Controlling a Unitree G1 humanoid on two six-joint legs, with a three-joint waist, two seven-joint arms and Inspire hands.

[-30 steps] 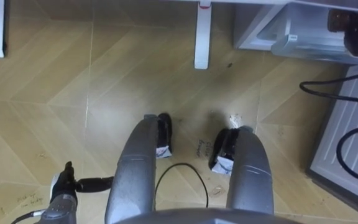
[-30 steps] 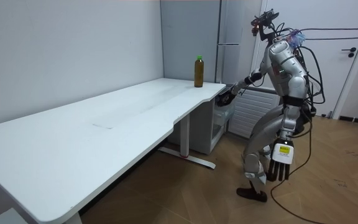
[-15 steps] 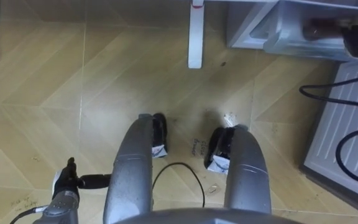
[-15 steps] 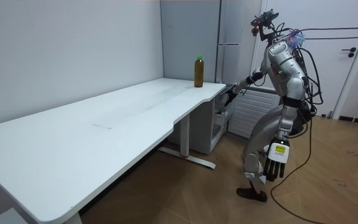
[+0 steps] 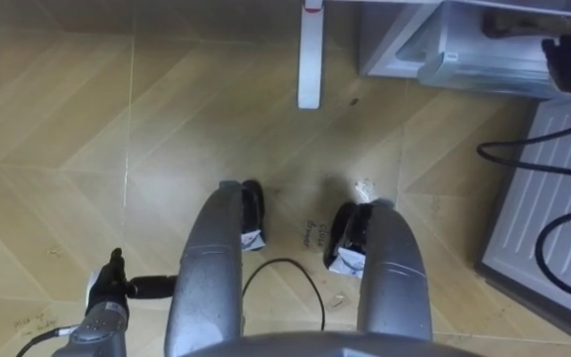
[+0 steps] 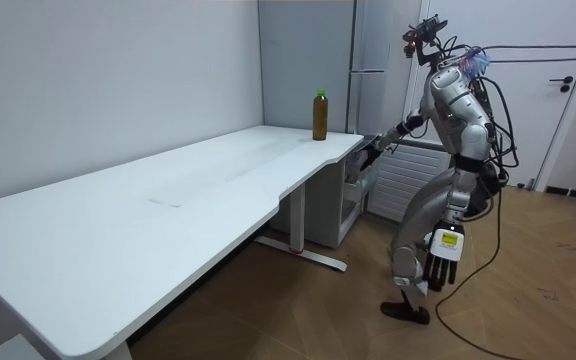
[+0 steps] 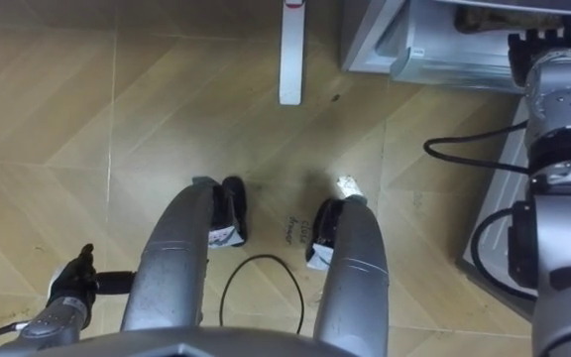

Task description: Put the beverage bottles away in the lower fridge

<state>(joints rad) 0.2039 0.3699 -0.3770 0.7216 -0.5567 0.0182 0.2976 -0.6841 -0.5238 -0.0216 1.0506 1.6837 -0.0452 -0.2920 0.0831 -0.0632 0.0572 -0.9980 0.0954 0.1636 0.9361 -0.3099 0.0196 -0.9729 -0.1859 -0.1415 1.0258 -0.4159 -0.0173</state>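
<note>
Right hand at the lower fridge, drink on the counter.

Left hand hangs by the thigh, fingers straight, empty. Right hand is reached out at the open lower fridge; I can't tell its fingers or whether it holds anything. The bottle stands upright on the counter corner nearest the fridge, above that hand and to the room view's left, apart from it. I judge the right arm nearer. Green cap, brown liquid, label too small to read.
</note>
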